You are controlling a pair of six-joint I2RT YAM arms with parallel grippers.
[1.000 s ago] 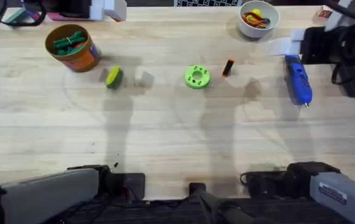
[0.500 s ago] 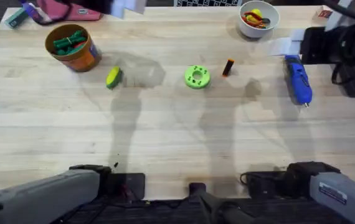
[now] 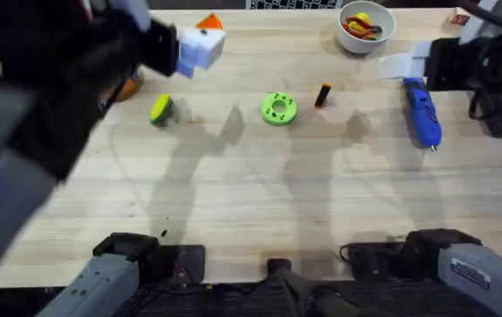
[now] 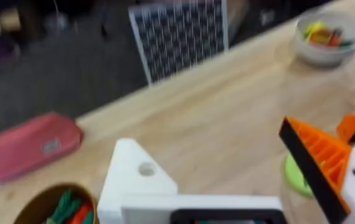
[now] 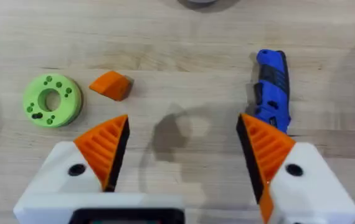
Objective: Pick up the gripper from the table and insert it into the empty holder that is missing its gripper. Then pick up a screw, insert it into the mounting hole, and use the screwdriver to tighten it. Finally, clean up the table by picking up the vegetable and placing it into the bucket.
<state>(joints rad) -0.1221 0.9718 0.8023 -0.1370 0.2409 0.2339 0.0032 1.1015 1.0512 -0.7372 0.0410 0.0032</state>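
Nothing of the task looks done yet; the gripper piece lies loose on the counter (image 3: 260, 194), so insertion, screwing and clean-up all remain.

The left arm rises large and blurred over the far left of the overhead view, its left gripper (image 3: 200, 40) above the far edge of the counter. In its wrist view the one orange finger and the bare mount stand apart with nothing between them, so it is spread and empty. The right gripper (image 5: 184, 149) is likewise spread wide and empty, hovering over bare wood between the tray and the screwdriver.

The orange bucket (image 4: 56, 208) sits at the far left, mostly hidden under the left arm, with green pieces inside. The blue screwdriver (image 3: 422, 112) lies at the right, untouched. A white bowl (image 3: 366, 25) with colourful bits stands at the far right of centre; whether it holds the screws I cannot tell.

The lime-green tray (image 3: 278, 108) sits mid-counter; the empty holder is the left gripper's white mount that lacks its orange finger. The yellow-green vegetable (image 3: 160, 109) lies to its left, outside the bucket. The small dark gripper block (image 3: 322, 95) with its orange edge rests just right of the tray, apart from it, not yet picked up.
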